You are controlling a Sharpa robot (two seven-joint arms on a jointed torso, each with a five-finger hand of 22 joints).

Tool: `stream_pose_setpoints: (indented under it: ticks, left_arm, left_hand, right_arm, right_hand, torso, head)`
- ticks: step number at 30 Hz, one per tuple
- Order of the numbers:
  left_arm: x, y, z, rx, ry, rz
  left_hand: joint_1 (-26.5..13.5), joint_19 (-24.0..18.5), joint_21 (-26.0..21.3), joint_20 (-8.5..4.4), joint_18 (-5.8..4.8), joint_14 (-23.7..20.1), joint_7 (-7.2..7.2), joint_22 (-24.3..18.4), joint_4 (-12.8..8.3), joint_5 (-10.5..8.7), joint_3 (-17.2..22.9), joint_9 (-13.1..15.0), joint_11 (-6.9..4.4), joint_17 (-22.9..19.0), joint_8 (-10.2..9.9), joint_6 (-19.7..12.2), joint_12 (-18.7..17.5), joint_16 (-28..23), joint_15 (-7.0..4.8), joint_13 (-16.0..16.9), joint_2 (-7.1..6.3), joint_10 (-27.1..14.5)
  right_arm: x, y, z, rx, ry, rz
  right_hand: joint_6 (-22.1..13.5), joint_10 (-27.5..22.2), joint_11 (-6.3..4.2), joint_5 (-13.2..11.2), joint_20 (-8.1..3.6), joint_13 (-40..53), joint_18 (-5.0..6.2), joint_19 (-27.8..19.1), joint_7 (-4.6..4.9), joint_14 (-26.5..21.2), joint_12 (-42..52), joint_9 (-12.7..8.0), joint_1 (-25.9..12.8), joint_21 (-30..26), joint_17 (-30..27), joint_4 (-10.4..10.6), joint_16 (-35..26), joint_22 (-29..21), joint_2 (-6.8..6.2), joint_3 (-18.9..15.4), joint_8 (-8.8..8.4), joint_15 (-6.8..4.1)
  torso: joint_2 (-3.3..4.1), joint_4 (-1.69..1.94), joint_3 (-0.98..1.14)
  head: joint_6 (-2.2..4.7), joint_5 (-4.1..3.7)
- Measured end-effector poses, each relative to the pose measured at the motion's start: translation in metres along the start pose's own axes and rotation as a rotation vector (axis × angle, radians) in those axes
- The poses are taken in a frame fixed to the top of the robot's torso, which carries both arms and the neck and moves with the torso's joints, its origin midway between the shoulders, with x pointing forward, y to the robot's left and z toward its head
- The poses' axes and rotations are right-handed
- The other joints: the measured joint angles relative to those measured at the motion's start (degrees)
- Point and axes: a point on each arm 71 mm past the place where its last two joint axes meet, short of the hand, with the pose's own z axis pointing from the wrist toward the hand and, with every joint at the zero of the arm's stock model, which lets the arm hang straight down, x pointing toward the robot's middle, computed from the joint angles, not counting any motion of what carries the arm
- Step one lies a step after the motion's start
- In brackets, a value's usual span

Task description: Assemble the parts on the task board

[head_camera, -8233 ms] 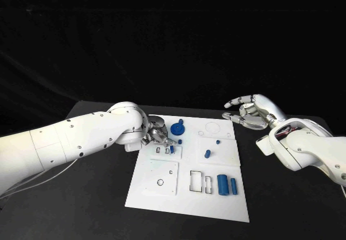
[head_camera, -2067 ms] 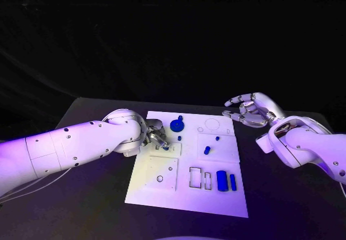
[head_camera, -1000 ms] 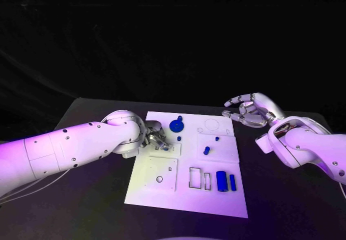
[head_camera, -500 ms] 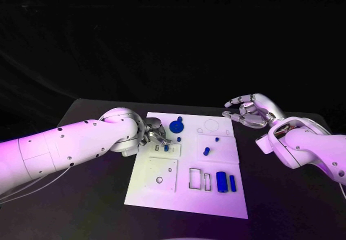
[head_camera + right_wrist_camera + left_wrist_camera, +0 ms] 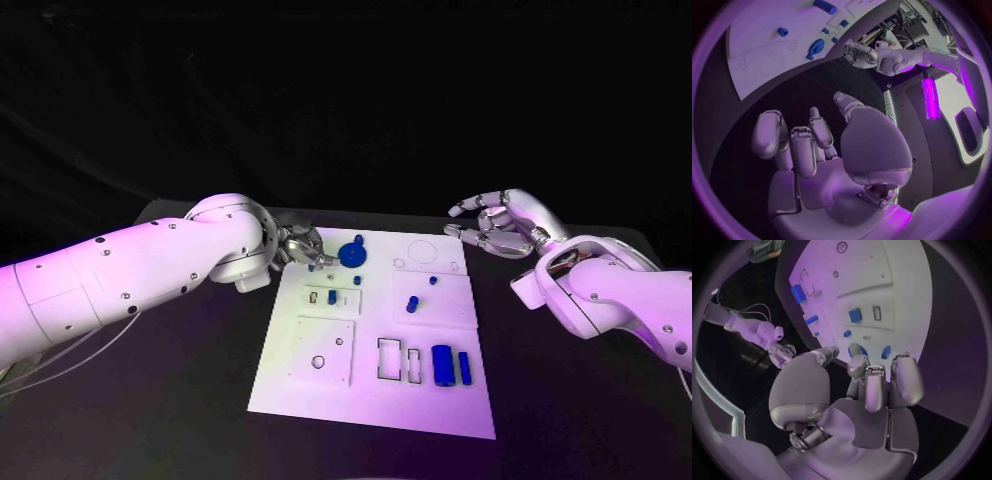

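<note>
Lying on the white board (image 5: 289, 395) in the middle of the black table (image 5: 173, 400), the small blue pieces are looking like hard moulded plastic: light, stiff and smooth, so probably a little slippery under metal fingers and easy to flick away rather than break. The round blue disc (image 5: 352, 256) is sitting near the board's far edge, just beside the left hand (image 5: 304, 247), which is hovering at the board's far left corner with its fingers loosely apart and nothing between them, as the left wrist view is also showing. A short blue block (image 5: 332, 296) is sitting in the small plate nearest that hand, a small peg (image 5: 413, 304) is lying near the middle, and two upright-looking blocks (image 5: 451, 365) are resting side by side near the board's near right corner. The right hand (image 5: 498, 225) is waiting off the board's far right corner, above the table, fingers curved but spread and holding nothing. Judging by their size, each piece is asking for a light fingertip pinch across its flat sides, the disc across its rim, with pressure kept gentle so the part is not squirting out
</note>
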Motion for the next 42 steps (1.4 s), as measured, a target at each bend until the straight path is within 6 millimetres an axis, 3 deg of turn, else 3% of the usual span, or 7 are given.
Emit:
stream_pose_setpoints:
  ticks: [3,5,20,42]
  left_arm:
    - [-0.016,0.003,0.004,-0.019,-0.030,-0.013]
    - [-0.023,0.005,0.006,-0.029,-0.042,-0.018]
    - [-0.034,0.019,0.026,-0.106,-0.049,0.010]
    - [-0.020,0.027,0.043,-0.160,0.037,0.070]
  left_hand:
    - [0.4,-0.3,0.0,0.35,-0.01,0.0,1.25,-0.3,0.1,0.00,-0.5,-1.4,1.07,0.0,-2.6,-2.1,-1.2,0.0,0.84,-1.8,0.34,-1.2]
    - [0.5,-0.3,0.0,0.35,-0.01,0.1,1.44,-0.3,0.0,0.00,-0.6,-1.9,1.28,0.0,-3.2,-2.3,-1.2,0.0,0.89,-2.1,0.38,-1.4]
    - [0.9,-0.3,0.0,0.77,0.00,0.1,1.44,-0.2,0.3,0.00,-1.1,-2.5,1.37,0.0,-3.7,-2.3,-1.2,0.0,1.31,-2.3,0.38,-1.5]
    - [0.9,-0.3,0.0,1.18,0.01,0.1,1.86,-0.1,0.3,-0.01,-2.7,-3.1,1.56,0.0,-4.3,-1.8,-1.2,0.0,1.30,-2.3,0.38,-1.7]
  right_arm:
    - [0.000,0.000,0.000,0.000,0.000,0.000]
    - [0.000,0.000,0.000,0.000,0.000,0.000]
    - [0.000,-0.001,0.000,0.002,0.000,0.000]
    - [0.002,-0.001,0.001,0.002,0.003,0.002]
  right_hand:
    - [0.0,0.0,0.00,0.0,0.00,0.0,0.00,0.0,0.00,0.0,0.0,0.0,0.0,0.0,0.0,0.0,0.0,0.0,0.00,0.0,0.00,0.00]
    - [0.0,0.0,0.00,0.0,0.00,0.0,0.00,0.0,0.00,0.0,0.0,0.0,0.0,0.0,0.0,0.0,0.0,0.0,0.00,0.0,0.00,0.00]
    - [0.0,0.0,0.00,0.0,0.00,0.0,0.00,0.0,0.00,0.0,0.0,0.0,0.0,0.0,0.0,0.2,0.0,0.0,0.00,-0.2,0.00,0.00]
    - [0.0,0.0,0.00,0.0,0.00,0.0,0.00,0.0,0.00,0.0,0.0,0.0,0.0,0.0,0.0,0.2,0.0,0.0,0.00,-0.2,0.00,0.00]
  torso:
    - [0.00,0.00,0.00]
    - [0.01,-0.02,0.03]
    - [0.10,0.04,-0.03]
    - [0.09,-0.01,-0.03]
  head:
    - [0.07,0.03]
    - [0.13,0.07]
    - [0.07,0.16]
    - [-0.54,0.37]
